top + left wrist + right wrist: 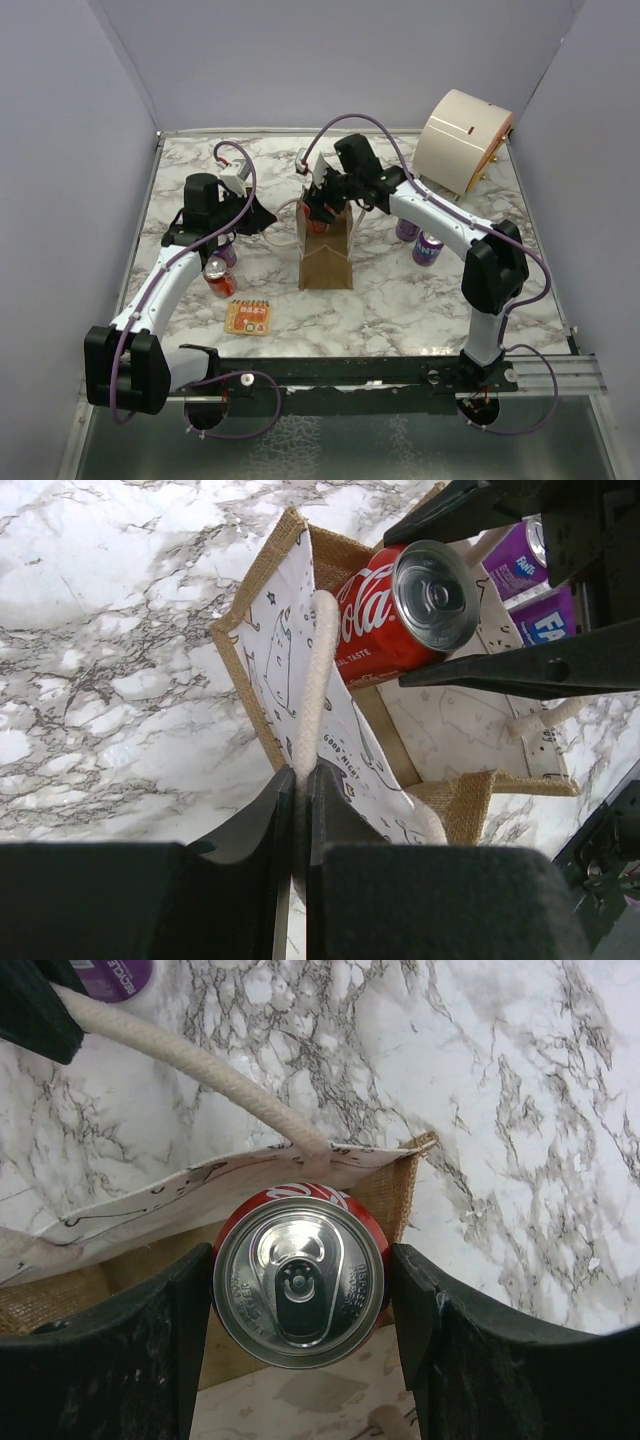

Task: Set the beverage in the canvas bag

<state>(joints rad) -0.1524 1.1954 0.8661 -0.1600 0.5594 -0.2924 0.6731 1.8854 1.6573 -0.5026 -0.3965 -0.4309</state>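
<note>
Marble tabletop [400, 300] (canvas bag [325, 265]); lilac walls [300, 60]

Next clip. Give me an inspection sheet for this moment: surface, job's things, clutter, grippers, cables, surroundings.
Surface: marble-patterned table; nothing spilled seen.
Job's things: canvas bag upright with its mouth open; red cola can held at the mouth, not yet released.
Clutter: second red can and orange packet near the left arm; purple cans on both sides of the bag; cream drum container at the far right corner.
Grippers: left gripper shut on the bag's cream handle; right gripper shut on the red cola can.
Cables: purple cables loop along both arms.
Surroundings: grey walls on three sides; nothing else seen.
</note>
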